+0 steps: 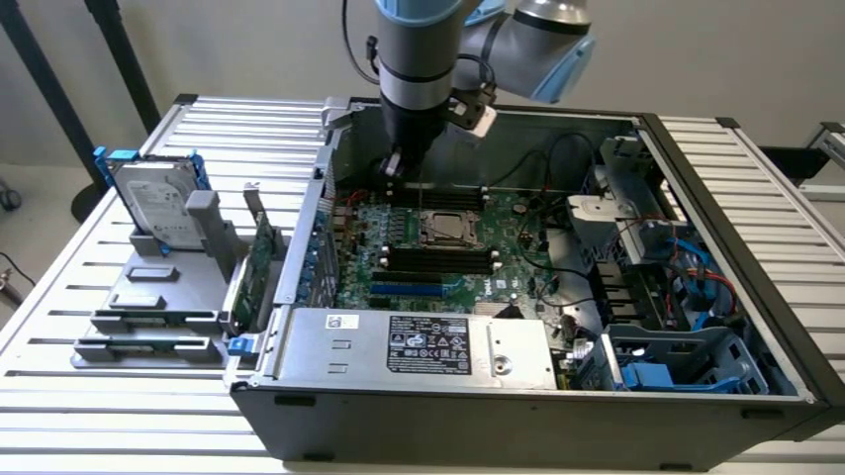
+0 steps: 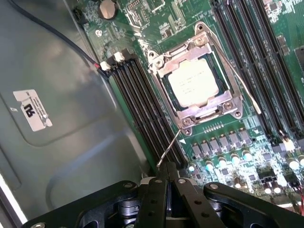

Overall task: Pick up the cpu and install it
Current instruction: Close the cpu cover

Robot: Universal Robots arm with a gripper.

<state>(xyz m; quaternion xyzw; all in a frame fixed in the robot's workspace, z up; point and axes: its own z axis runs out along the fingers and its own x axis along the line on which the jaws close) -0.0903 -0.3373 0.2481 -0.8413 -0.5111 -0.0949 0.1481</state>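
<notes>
Clenching the end effector [image 2: 166,168] fully shut, tips at the free end of a thin socket lever [image 2: 170,146]. Pointing the arm [image 1: 420,59] down at a slant into the open computer case [image 1: 528,435], near the cpu [image 2: 194,83] lying seated in its socket on the motherboard [image 2: 156,23] beyond.

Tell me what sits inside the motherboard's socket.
The cpu, silvery top up, lies inside the socket's metal frame. It covers the socket contacts beneath, so those cannot be seen.
</notes>
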